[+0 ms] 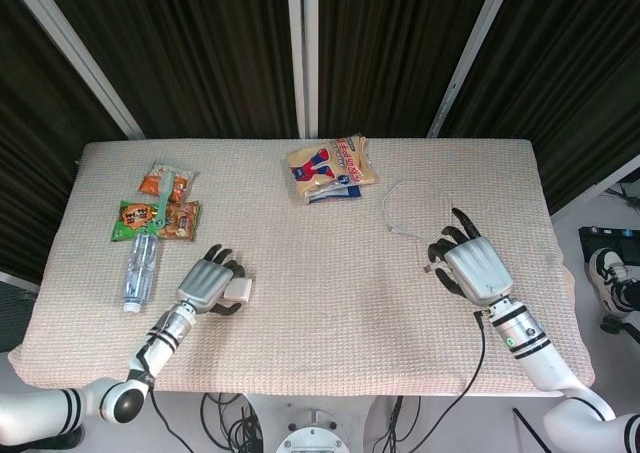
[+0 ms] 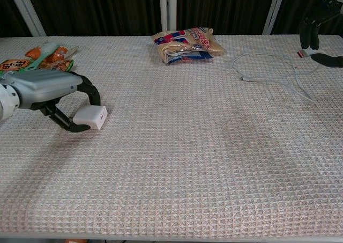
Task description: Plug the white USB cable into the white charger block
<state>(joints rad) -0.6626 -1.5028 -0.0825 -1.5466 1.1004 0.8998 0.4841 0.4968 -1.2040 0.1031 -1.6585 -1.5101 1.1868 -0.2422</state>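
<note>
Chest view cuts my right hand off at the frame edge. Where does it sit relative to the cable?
Observer: The right hand is raised over the table's right side, just nearer the robot than the loop of the white USB cable, with its fingers pointing toward the loop.
Operator: Is the plug end in it?
Observer: The plug end is at the fingertips on the hand's left side. I cannot tell whether it is pinched.
Operator: Is there anything near my left hand that I can't see?
Observer: A water bottle lies just left of the left hand, which holds the white charger block.
</note>
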